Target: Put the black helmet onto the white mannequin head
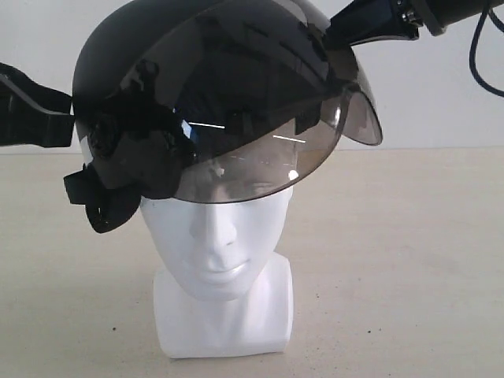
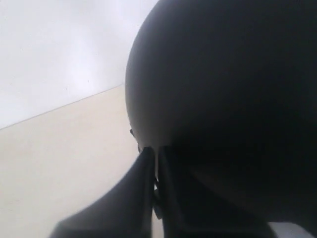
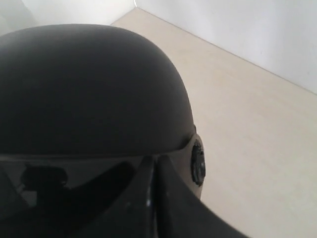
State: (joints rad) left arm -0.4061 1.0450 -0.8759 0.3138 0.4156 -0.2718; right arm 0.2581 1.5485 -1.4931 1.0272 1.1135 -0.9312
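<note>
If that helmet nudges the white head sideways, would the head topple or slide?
The white mannequin head probably tips rather easily: it looks tall over a small squarish base. Its smooth surface suggests the black helmet may slip on it. It looks rigid, not squashy.

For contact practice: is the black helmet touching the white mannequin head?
Cannot tell: in the exterior view the black helmet hides the top of the white mannequin head and any gap.

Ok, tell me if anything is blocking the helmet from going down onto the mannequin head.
Nothing visible blocks it. The black helmet is already tilted over the crown of the white mannequin head; only its own loose strap hangs beside the head's cheek.
</note>
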